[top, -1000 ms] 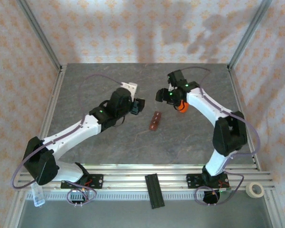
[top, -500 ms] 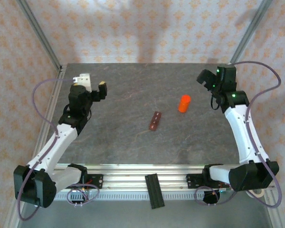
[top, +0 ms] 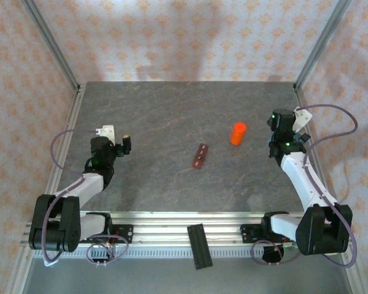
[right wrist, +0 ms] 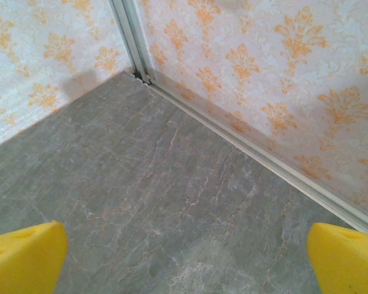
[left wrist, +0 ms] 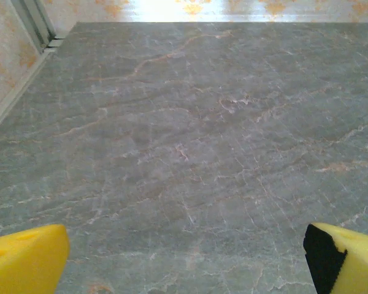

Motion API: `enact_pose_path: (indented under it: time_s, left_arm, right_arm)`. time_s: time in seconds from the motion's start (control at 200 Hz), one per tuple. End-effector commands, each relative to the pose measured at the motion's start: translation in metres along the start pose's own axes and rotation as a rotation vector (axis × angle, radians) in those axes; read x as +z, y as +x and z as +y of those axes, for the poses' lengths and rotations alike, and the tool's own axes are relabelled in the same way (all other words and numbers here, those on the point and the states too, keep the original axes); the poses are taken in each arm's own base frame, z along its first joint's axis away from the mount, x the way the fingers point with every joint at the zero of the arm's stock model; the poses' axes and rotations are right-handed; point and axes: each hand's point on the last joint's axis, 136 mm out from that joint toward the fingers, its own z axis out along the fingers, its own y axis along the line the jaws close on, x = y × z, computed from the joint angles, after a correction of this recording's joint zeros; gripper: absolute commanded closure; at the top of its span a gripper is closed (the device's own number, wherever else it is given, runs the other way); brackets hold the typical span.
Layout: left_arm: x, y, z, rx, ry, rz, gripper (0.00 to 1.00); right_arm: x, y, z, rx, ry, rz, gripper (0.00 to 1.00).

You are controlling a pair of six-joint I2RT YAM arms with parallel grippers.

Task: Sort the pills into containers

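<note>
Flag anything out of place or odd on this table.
Nothing spilled or damaged. The containers lie askew mid-table, the orange bottle upright and apart from them. A black ribbed bar lies across the front rails, off the tabletop.

**Grey stone slab, boxed in by flowered paper**

The tabletop [top: 172,190] is a grey, marbled slab veined with faint rust and white lines. Walls [top: 184,37] papered in cream with orange floral motifs rise on three sides, with slim metal posts [top: 51,43] at the back corners. Ribbed aluminium rails [top: 172,220] run along the near edge. Soft shadows [top: 190,61] smudge the back wall, and a bright glare [left wrist: 165,7] lights its foot.
</note>
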Motion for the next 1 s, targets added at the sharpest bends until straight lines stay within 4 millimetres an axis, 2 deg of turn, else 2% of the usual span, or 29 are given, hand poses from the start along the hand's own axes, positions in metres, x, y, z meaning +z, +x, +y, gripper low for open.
enact_pose_path:
  time_s: [0.0,0.08,0.25,0.325,0.42,0.48,0.535,0.601,0.651,0.701,0.756,0.816,0.871,0.991]
  left_arm:
    - [-0.005,-0.049,-0.002,0.011,0.018,-0.194,0.0]
    - [-0.006,-0.044,-0.003,0.028,0.021,-0.177,0.0]
    - [-0.011,-0.033,-0.003,0.003,0.027,-0.149,0.0]
    - [-0.005,-0.027,-0.002,-0.029,0.02,-0.14,0.0]
    - [0.005,-0.018,-0.012,-0.026,0.074,-0.151,0.0]
    - [0.01,-0.008,-0.014,-0.025,0.08,-0.153,0.0]
    - [0.015,-0.003,-0.016,-0.023,0.092,-0.171,0.0]
    - [0.02,0.008,-0.02,-0.017,0.107,-0.17,0.0]
    - [0.022,0.003,-0.018,-0.026,0.099,-0.194,0.0]
    - [0.028,0.009,-0.016,-0.02,0.082,-0.112,0.0]
    - [0.036,0.01,-0.021,-0.002,0.101,-0.065,0.0]
    - [0.04,0.008,-0.019,-0.016,0.088,-0.065,0.0]
    - [0.041,0.008,-0.016,-0.017,0.07,-0.05,0.0]
    - [0.042,0.008,-0.01,-0.031,0.03,-0.05,0.0]
  right_arm:
    - [0.019,0.011,0.002,-0.025,0.01,-0.045,0.0]
    - [0.027,0.031,0.003,-0.039,-0.004,-0.022,0.0]
    - [0.038,0.059,-0.003,-0.11,0.0,-0.008,0.0]
    - [0.043,0.071,-0.006,-0.141,0.004,-0.004,0.0]
    - [0.046,0.086,-0.004,-0.149,-0.045,-0.027,0.0]
    - [0.045,0.088,0.001,-0.151,-0.088,-0.042,0.0]
    - [0.042,0.087,0.015,-0.144,-0.181,-0.081,0.0]
    - [0.042,0.099,0.025,-0.175,-0.255,-0.074,0.0]
    - [0.041,0.105,0.028,-0.177,-0.292,-0.097,0.0]
    - [0.043,0.114,0.027,-0.179,-0.293,-0.103,0.0]
    - [0.046,0.115,0.029,-0.177,-0.301,-0.124,0.0]
    - [0.049,0.121,0.036,-0.224,-0.313,-0.053,0.0]
    - [0.054,0.119,0.042,-0.231,-0.314,-0.047,0.0]
    - [0.052,0.119,0.041,-0.23,-0.316,-0.046,0.0]
